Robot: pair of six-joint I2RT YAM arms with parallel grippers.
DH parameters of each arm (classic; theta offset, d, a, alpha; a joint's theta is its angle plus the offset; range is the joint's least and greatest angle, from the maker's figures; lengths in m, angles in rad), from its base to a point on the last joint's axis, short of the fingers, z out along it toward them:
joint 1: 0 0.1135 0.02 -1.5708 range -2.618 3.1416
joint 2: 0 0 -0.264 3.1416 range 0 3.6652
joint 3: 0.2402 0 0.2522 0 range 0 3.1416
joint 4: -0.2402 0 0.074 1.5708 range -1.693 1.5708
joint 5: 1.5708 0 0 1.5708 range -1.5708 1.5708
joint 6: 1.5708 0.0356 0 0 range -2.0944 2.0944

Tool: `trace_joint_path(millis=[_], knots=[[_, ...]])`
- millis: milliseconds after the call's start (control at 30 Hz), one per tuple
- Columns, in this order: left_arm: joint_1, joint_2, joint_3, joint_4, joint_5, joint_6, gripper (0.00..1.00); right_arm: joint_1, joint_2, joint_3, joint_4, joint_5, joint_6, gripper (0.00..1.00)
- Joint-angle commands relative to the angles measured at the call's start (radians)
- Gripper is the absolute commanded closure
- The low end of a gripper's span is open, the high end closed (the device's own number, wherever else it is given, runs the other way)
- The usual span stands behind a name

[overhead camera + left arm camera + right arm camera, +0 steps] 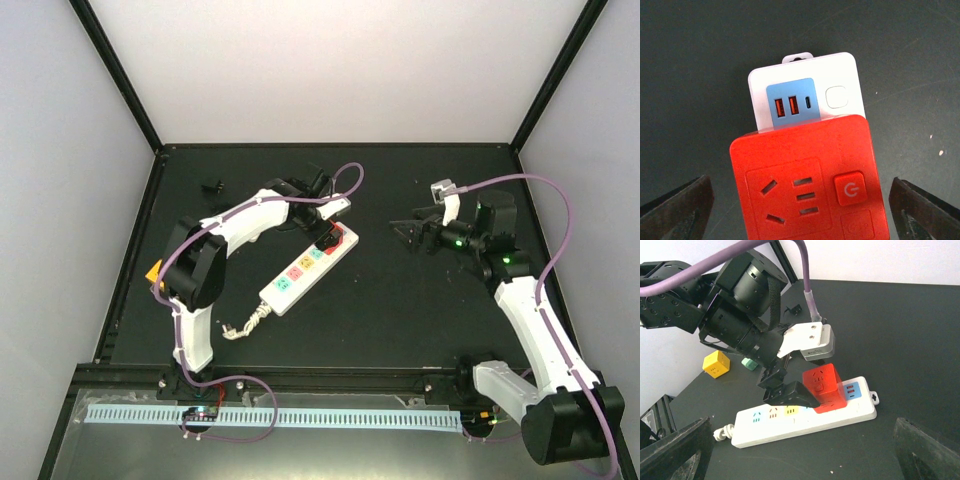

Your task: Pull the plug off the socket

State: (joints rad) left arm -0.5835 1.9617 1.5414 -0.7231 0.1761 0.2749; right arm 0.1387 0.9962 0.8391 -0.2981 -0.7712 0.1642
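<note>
Looking down my left wrist view, my left end effector stands wide open, one dark finger at each lower corner of the frame, flanking the red plug with a sliver of dark surface showing on either side, so nothing is gripped. The plug is a red cube seated on the socket; its top face carries a five-slot outlet pattern and a raised button with a white power symbol, the only marking I can read. Just above it in the frame the socket's white end shows a blue face with two orange USB ports, a smaller oval port and a blank white button. In the top view the socket lies diagonally left of centre, its cord stub at the lower left end. My right end effector hangs fully open and empty, right of centre, well apart from the socket. A yellow cube sits at the left of my right wrist view.
</note>
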Motion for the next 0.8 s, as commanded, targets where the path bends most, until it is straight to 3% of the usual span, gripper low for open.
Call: trace_joint_path(millis=[0,200,467,767], knots=[[-0.009,0.008,0.048,0.019,0.016,-0.005,0.15,-0.015,-0.011,-0.019,0.046,-0.014,0.037,0.00],[-0.031,-0.015,0.038,-0.002,0.046,0.031,0.41,-0.017,0.014,-0.034,0.064,-0.008,0.075,0.00],[-0.078,-0.054,-0.019,-0.032,0.094,0.111,0.48,-0.018,0.101,0.006,0.017,-0.007,0.063,0.01],[-0.160,-0.130,-0.116,-0.043,0.161,0.191,0.50,-0.017,0.247,0.031,-0.051,-0.013,0.005,0.26]])
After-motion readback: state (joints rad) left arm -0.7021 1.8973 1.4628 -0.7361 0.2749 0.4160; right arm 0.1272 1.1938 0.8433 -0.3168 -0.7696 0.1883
